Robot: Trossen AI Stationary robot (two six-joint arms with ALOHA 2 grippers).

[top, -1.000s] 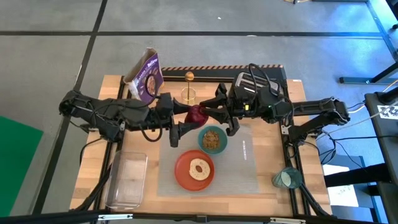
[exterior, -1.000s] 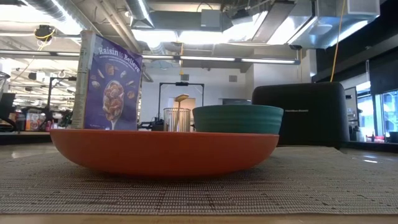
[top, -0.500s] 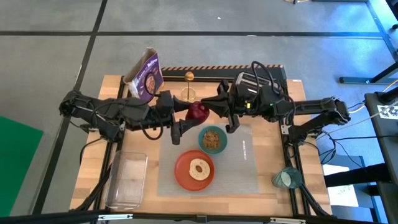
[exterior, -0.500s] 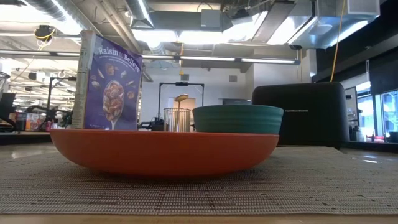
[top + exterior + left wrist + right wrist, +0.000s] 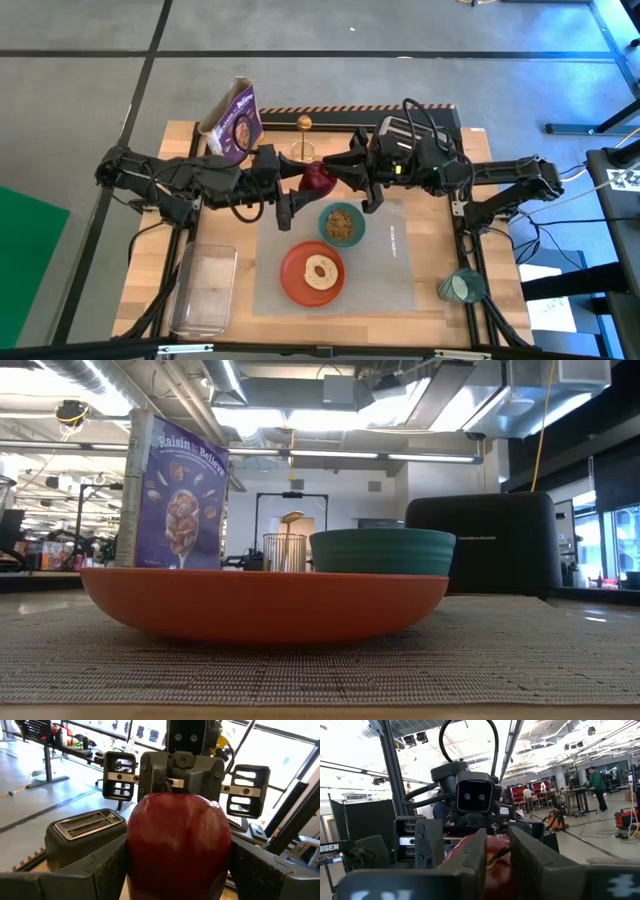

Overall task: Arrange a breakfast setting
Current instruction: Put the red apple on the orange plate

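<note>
At nine o'clock, your left gripper clamps the dark red fruit between its fingers, held in the air above the worktop, just beyond the grey placemat. Facing it from three o'clock, your right gripper has narrow fingers at the fruit; whether they grip, I cannot tell. Secure one grasp before releasing: that skin looks smooth, glossy, round. The woven placemat carries the orange plate with the bagel, and the teal bowl.

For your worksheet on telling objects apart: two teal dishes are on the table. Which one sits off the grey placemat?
The small teal cup, alone on bare wood by the table's right front corner. The teal bowl sits on the placemat behind the orange plate.
</note>
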